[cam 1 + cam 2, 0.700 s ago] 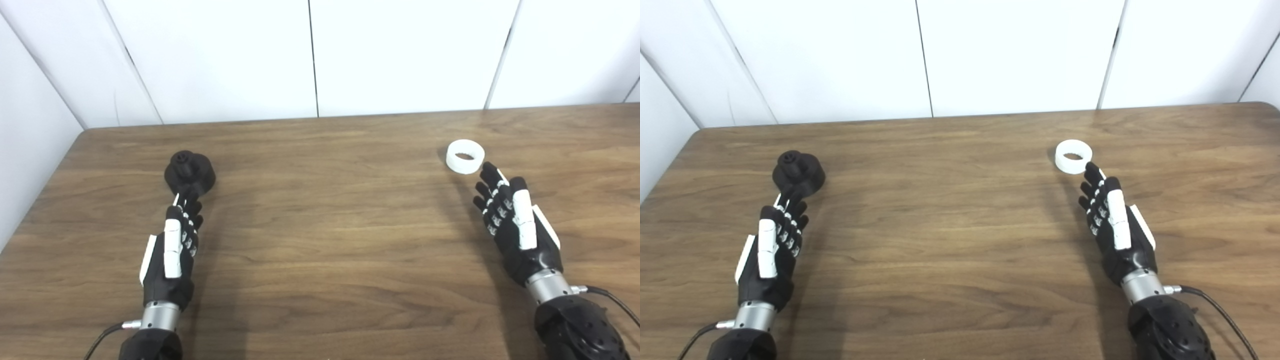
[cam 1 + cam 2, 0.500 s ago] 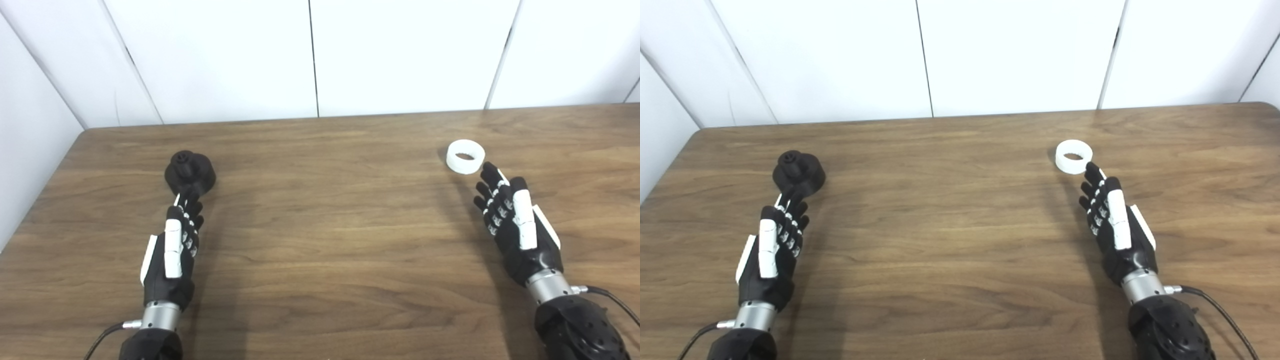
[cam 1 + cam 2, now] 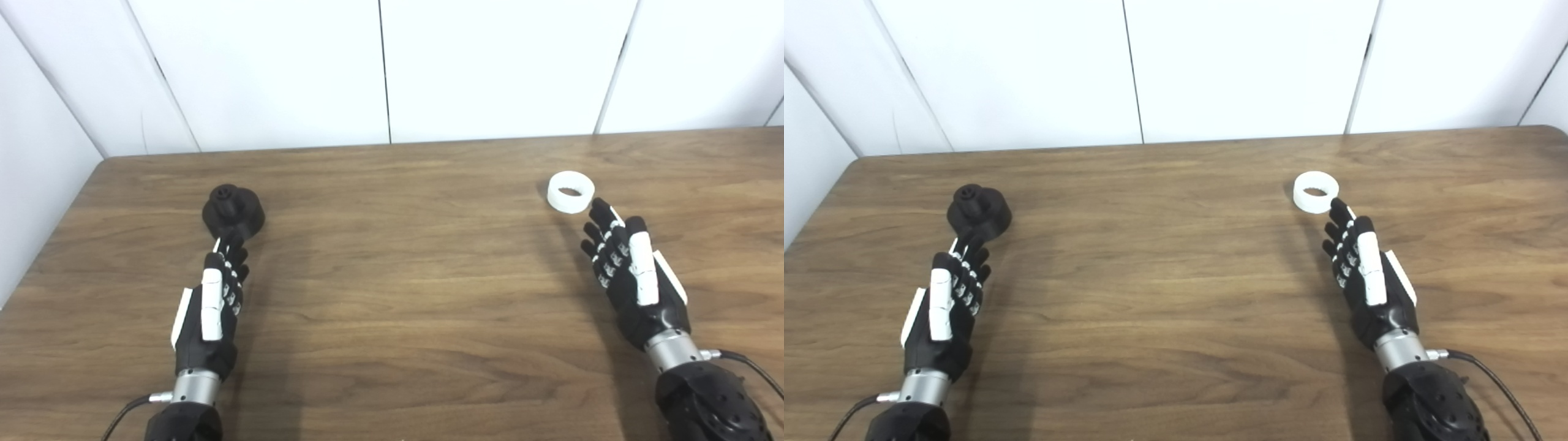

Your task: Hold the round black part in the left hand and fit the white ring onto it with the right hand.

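Note:
The round black part (image 3: 233,210) sits on the wooden table (image 3: 392,275) at the left, with a small knob on top. My left hand (image 3: 211,300) is open, fingers stretched toward it, the fingertips just short of its near edge. The white ring (image 3: 570,192) lies flat on the table at the right. My right hand (image 3: 631,275) is open, fingers stretched out, the fingertips just below and right of the ring. Neither hand holds anything.
White wall panels (image 3: 380,67) rise behind the table's far edge. The table's left edge (image 3: 49,245) runs diagonally beside a white side wall. Cables trail from both wrists at the bottom.

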### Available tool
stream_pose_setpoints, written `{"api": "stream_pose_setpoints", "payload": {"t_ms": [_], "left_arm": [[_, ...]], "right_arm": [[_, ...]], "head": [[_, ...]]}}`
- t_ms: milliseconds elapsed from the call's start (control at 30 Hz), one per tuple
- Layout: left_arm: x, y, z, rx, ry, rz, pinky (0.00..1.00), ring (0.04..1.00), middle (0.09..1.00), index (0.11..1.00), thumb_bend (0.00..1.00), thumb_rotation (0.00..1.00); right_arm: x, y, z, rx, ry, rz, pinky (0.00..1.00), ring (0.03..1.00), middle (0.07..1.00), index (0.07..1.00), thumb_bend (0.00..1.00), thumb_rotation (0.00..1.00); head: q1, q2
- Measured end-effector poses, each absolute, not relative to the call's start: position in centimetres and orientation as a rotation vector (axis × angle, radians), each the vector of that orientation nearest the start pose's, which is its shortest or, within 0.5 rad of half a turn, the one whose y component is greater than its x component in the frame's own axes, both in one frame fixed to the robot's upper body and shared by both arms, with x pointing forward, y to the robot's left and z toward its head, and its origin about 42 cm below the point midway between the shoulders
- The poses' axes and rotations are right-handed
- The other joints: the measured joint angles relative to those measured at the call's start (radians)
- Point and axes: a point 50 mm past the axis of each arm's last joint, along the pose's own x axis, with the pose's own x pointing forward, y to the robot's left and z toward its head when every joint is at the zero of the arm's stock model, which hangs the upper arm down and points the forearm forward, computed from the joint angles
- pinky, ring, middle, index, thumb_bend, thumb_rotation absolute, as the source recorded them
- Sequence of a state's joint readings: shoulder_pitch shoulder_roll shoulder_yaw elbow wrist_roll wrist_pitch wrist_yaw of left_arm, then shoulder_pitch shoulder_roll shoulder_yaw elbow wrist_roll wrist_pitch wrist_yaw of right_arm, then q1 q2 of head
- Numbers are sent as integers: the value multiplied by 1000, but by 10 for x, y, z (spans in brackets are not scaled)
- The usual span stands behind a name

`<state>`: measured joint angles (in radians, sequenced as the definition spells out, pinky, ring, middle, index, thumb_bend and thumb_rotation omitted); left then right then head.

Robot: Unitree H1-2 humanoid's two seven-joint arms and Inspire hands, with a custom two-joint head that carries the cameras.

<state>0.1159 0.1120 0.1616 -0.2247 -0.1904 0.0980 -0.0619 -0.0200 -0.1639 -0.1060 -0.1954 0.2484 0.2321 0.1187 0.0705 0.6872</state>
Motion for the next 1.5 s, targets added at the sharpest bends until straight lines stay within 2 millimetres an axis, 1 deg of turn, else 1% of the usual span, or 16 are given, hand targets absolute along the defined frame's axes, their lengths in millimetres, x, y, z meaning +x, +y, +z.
{"api": "stream_pose_setpoints", "payload": {"t_ms": [33, 100, 133, 267, 300, 333, 400, 500, 600, 700, 900, 1000, 1100, 1233, 1367, 1500], "left_arm": [[242, 293, 129, -17, -38, 97, 1000, 1000, 1000, 1000, 594, 741], [242, 301, 132, 55, -41, 107, 1000, 1000, 1000, 1000, 627, 646], [242, 307, 135, 97, -44, 118, 1000, 1000, 1000, 989, 671, 564], [246, 340, 157, 266, -68, 171, 982, 1000, 995, 955, 781, 347], [248, 346, 161, 295, -72, 183, 981, 1000, 995, 954, 784, 343], [250, 353, 166, 322, -76, 193, 991, 1000, 997, 948, 876, 325], [256, 361, 174, 393, -62, 203, 999, 1000, 999, 942, 924, 300], [265, 373, 188, 506, -60, 210, 1000, 1000, 999, 938, 941, 271], [277, 386, 209, 593, -86, 220, 1000, 1000, 993, 932, 939, 254], [287, 391, 216, 646, -86, 219, 1000, 1000, 990, 928, 926, 253], [308, 403, 204, 762, 6, 183, 994, 995, 968, 919, 942, 286], [319, 410, 204, 800, 34, 167, 976, 992, 966, 920, 952, 304], [329, 416, 204, 828, 75, 152, 972, 995, 965, 918, 944, 277], [341, 423, 193, 814, 157, 132, 954, 990, 961, 904, 959, 277], [348, 424, 182, 809, 214, 98, 957, 985, 951, 891, 941, 257], [355, 425, 177, 814, 249, 95, 964, 985, 951, 893, 963, 299]], "right_arm": [[288, -277, 147, 81, -4, 70, 1000, 1000, 1000, 970, 589, 1000], [288, -277, 147, 82, -1, 69, 1000, 1000, 1000, 970, 591, 1000], [288, -277, 145, 82, 2, 68, 1000, 1000, 1000, 968, 588, 1000], [289, -278, 142, 86, 14, 66, 1000, 1000, 998, 960, 580, 1000], [289, -278, 142, 87, 14, 66, 1000, 1000, 998, 960, 580, 1000], [289, -278, 142, 87, 14, 66, 1000, 1000, 994, 958, 581, 1000], [289, -278, 142, 88, 14, 66, 1000, 995, 987, 951, 594, 1000], [289, -278, 142, 89, 14, 66, 984, 984, 976, 941, 606, 1000], [289, -278, 142, 89, 15, 64, 963, 977, 967, 935, 607, 1000], [289, -278, 142, 89, 15, 64, 953, 976, 967, 937, 601, 1000], [289, -279, 142, 85, 16, 63, 949, 980, 973, 942, 592, 1000], [288, -280, 142, 83, 19, 62, 966, 985, 975, 943, 606, 1000], [288, -282, 142, 78, 23, 61, 975, 986, 975, 942, 611, 1000], [288, -285, 143, 72, 26, 58, 972, 987, 973, 941, 631, 1000], [286, -286, 144, 67, 27, 58, 963, 985, 973, 940, 657, 1000], [284, -289, 145, 56, 26, 57, 959, 986, 975, 943, 661, 1000]], "head": [[3, -2], [8, -5], [11, -6], [17, -8], [17, -8], [18, -6], [18, -6], [20, -8], [23, -11], [25, -11], [32, -15], [29, -20], [28, -21], [28, -23], [28, -25], [29, -25]]}}
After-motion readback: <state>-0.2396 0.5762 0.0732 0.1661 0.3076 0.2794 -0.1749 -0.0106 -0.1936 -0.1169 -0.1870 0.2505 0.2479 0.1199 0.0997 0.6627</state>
